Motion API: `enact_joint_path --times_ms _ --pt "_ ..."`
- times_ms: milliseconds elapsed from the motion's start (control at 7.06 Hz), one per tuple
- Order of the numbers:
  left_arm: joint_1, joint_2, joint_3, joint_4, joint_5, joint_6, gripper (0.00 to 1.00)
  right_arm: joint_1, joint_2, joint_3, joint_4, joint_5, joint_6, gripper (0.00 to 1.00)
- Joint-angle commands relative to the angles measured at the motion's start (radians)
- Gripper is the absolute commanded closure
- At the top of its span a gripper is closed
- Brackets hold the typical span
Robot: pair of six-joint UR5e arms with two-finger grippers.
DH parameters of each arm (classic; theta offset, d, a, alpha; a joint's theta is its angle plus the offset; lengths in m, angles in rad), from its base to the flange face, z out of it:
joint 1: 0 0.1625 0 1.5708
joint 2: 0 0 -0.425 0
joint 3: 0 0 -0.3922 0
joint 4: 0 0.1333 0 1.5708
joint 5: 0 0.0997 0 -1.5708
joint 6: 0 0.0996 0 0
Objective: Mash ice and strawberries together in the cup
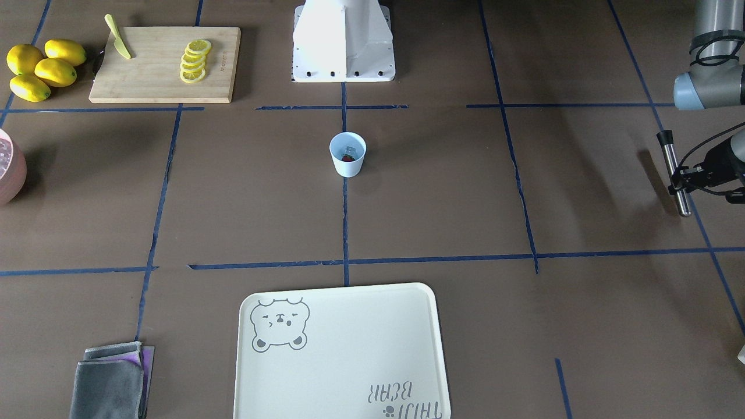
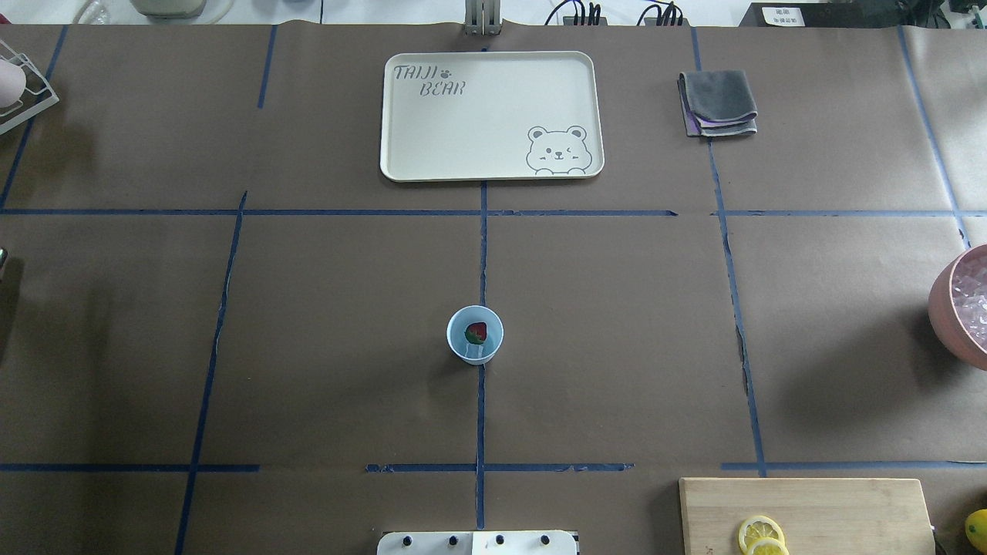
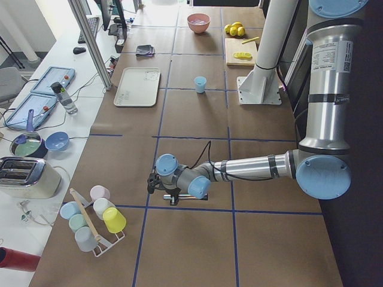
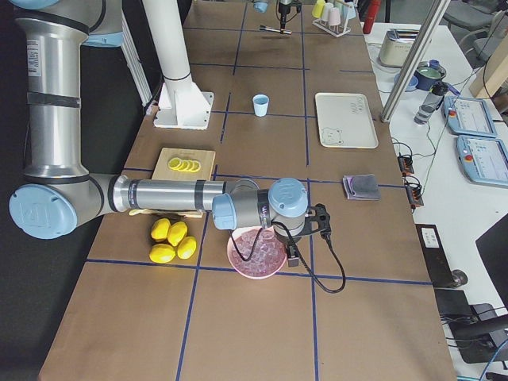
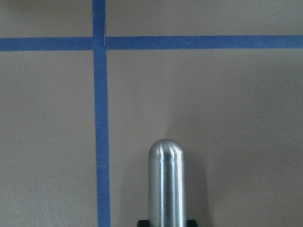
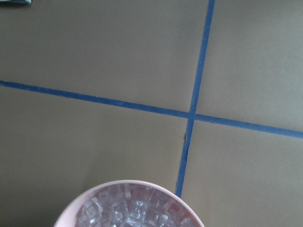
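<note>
The left claw (image 1: 680, 178) is closed on a metal rod (image 1: 684, 201), held about level near the counter's left end. The cup (image 2: 475, 334) stands alone in the centre, slightly toward the robot's edge, with the strawberry (image 2: 477, 331) and ice (image 2: 480, 351) inside. Nothing holds the cup, so an off-centre push may tip or slide it, and ice may jump out. The right claw (image 4: 294, 252) hangs over the pink bowl (image 4: 252, 274) at the right end; open or closed, I cannot tell.

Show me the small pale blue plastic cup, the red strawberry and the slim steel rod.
pale blue plastic cup (image 1: 348, 167): front-facing view, outer wall.
red strawberry (image 2: 479, 331): overhead view, red flesh.
slim steel rod (image 5: 166, 189): left wrist view, shaft.
</note>
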State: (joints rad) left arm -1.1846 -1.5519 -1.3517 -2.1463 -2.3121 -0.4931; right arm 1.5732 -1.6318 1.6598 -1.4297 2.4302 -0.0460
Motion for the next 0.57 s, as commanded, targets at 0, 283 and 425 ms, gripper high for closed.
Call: enact_joint_path --times_ms 0,283,425 --pt "-0.001 0.007 -0.007 -0.017 -0.006 -0.001 0.00 0.001 0.001 0.003 0.000 0.001 0.000 0.00" --pt "-0.006 0.009 -0.070 -0.021 0.000 0.001 0.00 0.001 0.001 0.005 0.002 0.001 0.000 0.00" --pt "-0.021 0.010 -0.113 -0.015 -0.006 0.002 0.00 0.001 0.001 0.014 0.002 0.001 0.000 0.00"
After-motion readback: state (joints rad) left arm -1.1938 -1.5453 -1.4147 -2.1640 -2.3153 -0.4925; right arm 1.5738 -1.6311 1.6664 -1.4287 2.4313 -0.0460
